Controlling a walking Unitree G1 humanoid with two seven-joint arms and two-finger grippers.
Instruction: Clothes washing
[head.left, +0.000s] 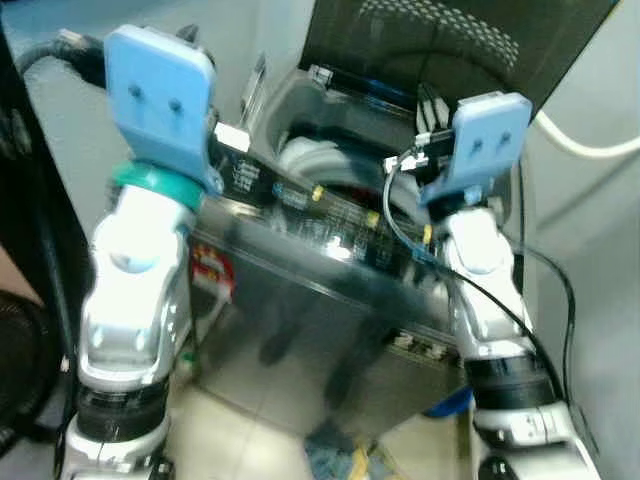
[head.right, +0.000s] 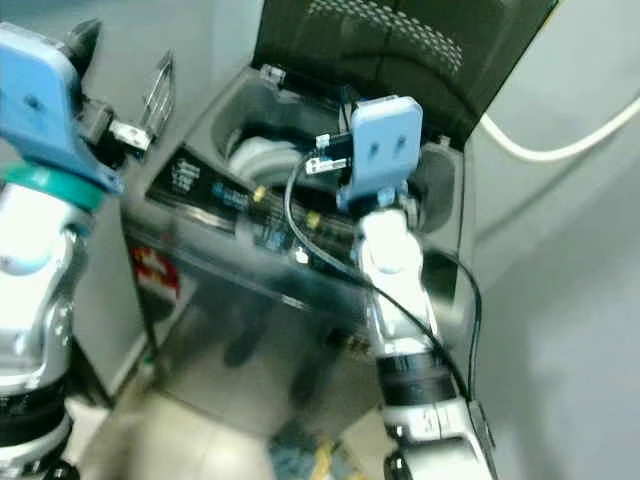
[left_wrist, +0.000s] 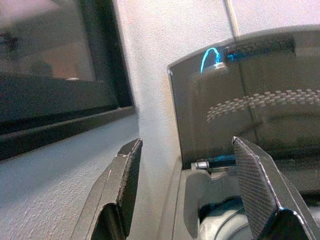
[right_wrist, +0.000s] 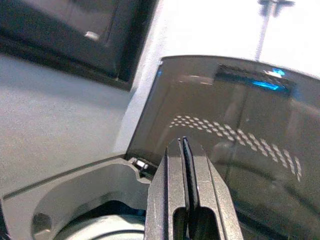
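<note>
A top-loading washing machine (head.left: 330, 300) stands before me with its dark tinted lid (head.left: 440, 40) raised upright against the wall. Its drum opening (head.left: 315, 160) shows a pale rim inside. Both arms are raised in front of the machine. My left gripper (left_wrist: 187, 175) is open, its fingers (left_wrist: 122, 185) wide apart and pointing at the lid's left edge and the wall. My right gripper (right_wrist: 183, 150) is shut with nothing in it, pointing over the tub rim at the lid (right_wrist: 230, 130).
A white hose (head.left: 580, 145) runs along the wall to the right of the machine. Blue and yellow items (head.left: 345, 460) lie on the tiled floor at the machine's foot. A dark window frame (left_wrist: 60, 115) lies to the left of the machine.
</note>
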